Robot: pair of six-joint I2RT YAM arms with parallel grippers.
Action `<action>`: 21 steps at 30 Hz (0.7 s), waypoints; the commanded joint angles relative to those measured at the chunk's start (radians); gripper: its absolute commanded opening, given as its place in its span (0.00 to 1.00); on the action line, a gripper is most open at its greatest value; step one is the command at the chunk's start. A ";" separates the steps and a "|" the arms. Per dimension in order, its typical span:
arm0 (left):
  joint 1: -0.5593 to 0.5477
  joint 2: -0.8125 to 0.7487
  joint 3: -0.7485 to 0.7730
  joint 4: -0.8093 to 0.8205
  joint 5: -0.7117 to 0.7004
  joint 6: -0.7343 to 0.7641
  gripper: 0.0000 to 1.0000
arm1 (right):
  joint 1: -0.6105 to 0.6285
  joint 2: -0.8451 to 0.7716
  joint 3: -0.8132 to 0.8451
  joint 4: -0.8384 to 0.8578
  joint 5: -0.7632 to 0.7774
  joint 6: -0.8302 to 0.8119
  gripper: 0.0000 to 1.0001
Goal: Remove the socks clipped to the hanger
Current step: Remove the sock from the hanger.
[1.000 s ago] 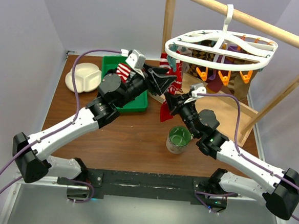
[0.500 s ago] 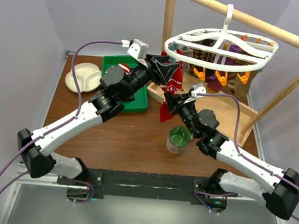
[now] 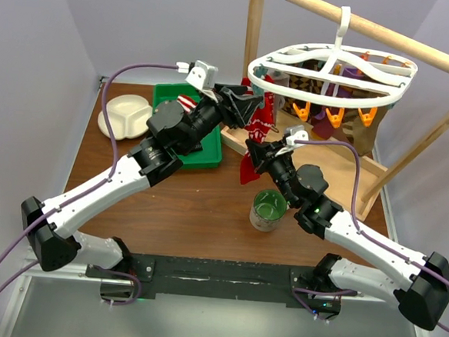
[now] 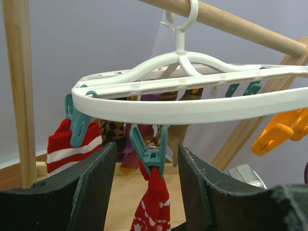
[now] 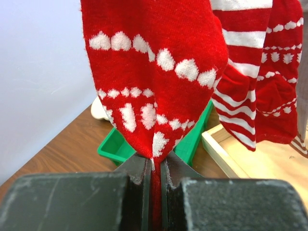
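Left tool (image 3: 246, 107) released, jaws flanking the teal clip (image 4: 150, 153) dead ahead under the hanger (image 4: 192, 108) rim; red sock (image 5: 154, 72) hangs vertically down into clenched right tool (image 5: 153, 175).

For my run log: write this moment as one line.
left pincer: open, flanking teal clip | right pincer: shut on red sock | red sock: clipped to hanger

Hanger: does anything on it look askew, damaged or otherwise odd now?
Nothing looks damaged. One oddity: the red patterned sock hangs from a teal clip on the hanger rim while the right gripper has its jaws shut on the sock's middle.
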 commanded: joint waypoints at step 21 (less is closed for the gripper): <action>0.000 0.044 0.075 0.078 0.028 0.053 0.61 | -0.002 -0.010 0.045 -0.008 -0.017 0.000 0.00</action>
